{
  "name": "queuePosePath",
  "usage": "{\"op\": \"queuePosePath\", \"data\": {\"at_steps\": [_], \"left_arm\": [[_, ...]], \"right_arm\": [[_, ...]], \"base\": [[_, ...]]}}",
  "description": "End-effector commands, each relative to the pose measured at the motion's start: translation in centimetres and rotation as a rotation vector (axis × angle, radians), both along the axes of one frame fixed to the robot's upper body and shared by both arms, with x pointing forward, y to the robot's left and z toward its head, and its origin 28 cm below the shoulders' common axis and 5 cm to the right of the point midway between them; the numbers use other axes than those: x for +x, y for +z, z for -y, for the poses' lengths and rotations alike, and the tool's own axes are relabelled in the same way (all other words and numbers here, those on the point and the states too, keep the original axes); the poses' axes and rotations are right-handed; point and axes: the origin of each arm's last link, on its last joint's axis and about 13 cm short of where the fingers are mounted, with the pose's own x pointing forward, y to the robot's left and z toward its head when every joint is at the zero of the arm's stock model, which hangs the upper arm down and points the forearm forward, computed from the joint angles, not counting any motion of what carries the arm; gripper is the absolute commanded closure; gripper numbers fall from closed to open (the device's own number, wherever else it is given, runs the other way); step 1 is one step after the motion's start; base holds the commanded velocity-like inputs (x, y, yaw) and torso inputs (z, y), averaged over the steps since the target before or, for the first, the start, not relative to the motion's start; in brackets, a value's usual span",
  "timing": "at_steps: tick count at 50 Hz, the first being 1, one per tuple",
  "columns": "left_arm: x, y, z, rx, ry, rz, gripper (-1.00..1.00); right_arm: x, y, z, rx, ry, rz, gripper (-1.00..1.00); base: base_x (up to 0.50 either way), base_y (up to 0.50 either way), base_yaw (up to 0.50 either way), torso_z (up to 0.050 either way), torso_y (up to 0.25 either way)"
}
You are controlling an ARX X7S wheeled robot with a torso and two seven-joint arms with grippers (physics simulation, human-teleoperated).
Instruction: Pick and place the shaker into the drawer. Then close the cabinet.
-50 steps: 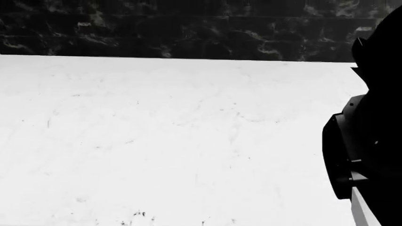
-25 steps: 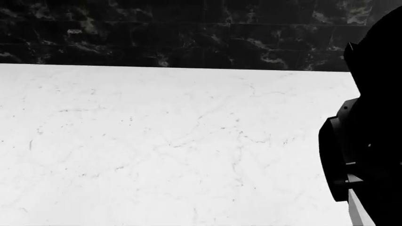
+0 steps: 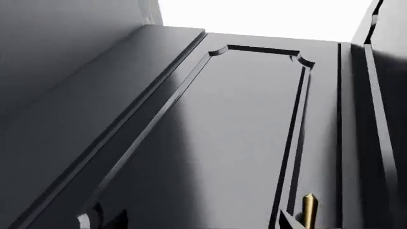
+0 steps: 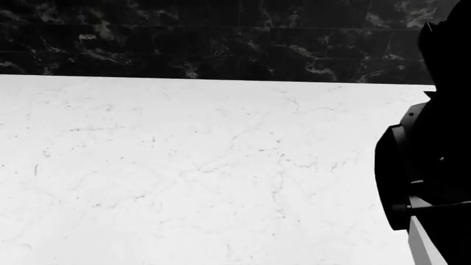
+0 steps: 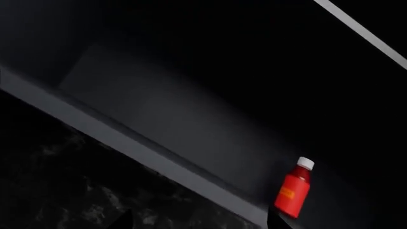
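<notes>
**A:** Left side first. What do you have?

**B:** My left wrist looks close along a dark panelled front of the cabinet (image 3: pixel 241 133), with a small brass knob (image 3: pixel 310 210) near its edge. The tips of my left fingers show at the bottom edge, spread apart. No shaker there.

**A:** Middle?

**B:** From the head: the white marble table (image 4: pixel 184 165), a black veined wall (image 4: pixel 220 44) behind it, and my right arm (image 4: pixel 434 165) dark at the right edge. Nothing stands on the stretch I can see.

**A:** Right?

**B:** My right fingers (image 5: pixel 122 220) are spread, with nothing between them. Past them is a dark recess with a grey ledge (image 5: pixel 127 143) and a red bottle (image 5: pixel 294 191) with a white cap. Whether that recess is the drawer, I cannot tell. The shaker is that red bottle.

**A:** How will it handle?

**B:** My guess: light, stiff and narrow. It should tip easily, and its smooth wall may be slippery. I'd pinch it across the body just under the cap, where the cap's rim would stop it sliding down. I'd keep it upright and close on it gently.
</notes>
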Motion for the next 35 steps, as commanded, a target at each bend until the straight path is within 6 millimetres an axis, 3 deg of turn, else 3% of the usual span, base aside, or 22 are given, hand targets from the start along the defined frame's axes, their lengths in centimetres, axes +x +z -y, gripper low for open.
{"op": "queuePosePath", "data": {"at_steps": [1, 9, 15, 19, 26, 31, 35], "left_arm": [[-4.2, 6.8, 7.8, 0.372, -0.296, 0.146, -1.00], [0.2, 5.6, 14.9, 0.736, -0.676, -0.204, -1.00], [4.1, 4.3, 18.4, 0.868, -0.664, -0.312, -1.00], [6.0, 3.2, 19.8, 0.917, -0.616, -0.337, -1.00], [6.0, 1.3, 22.4, 0.991, -0.657, -0.321, -1.00], [5.5, 0.2, 23.6, 1.028, -0.692, -0.306, -1.00], [5.6, -0.3, 23.9, 1.042, -0.686, -0.325, -1.00]], "right_arm": [[0.1, -0.7, 0.3, 0.055, 0.003, 0.008, -1.00], [0.9, -2.3, 0.1, 0.109, 0.042, -0.003, -1.00], [0.2, -4.5, 0.5, 0.177, 0.040, -0.021, -1.00], [-0.2, -7.6, 1.8, 0.240, -0.005, -0.049, -1.00], [-3.2, -14.7, 4.6, 0.362, -0.146, -0.101, -1.00], [-5.5, -17.1, 5.7, 0.384, -0.234, -0.100, -1.00], [-6.2, -17.8, 5.9, 0.400, -0.260, -0.103, -1.00]], "base": [[0.00, 0.00, 0.00, 0.000, 0.000], [0.00, 0.00, 0.00, 0.000, 0.000], [0.00, 0.00, 0.00, 0.000, 0.000], [0.00, 0.00, 0.00, 0.000, 0.000], [0.00, 0.00, 0.00, 0.000, 0.000], [0.00, 0.00, 0.00, 0.000, 0.000], [0.00, 0.00, 0.00, 0.000, 0.000]]}}
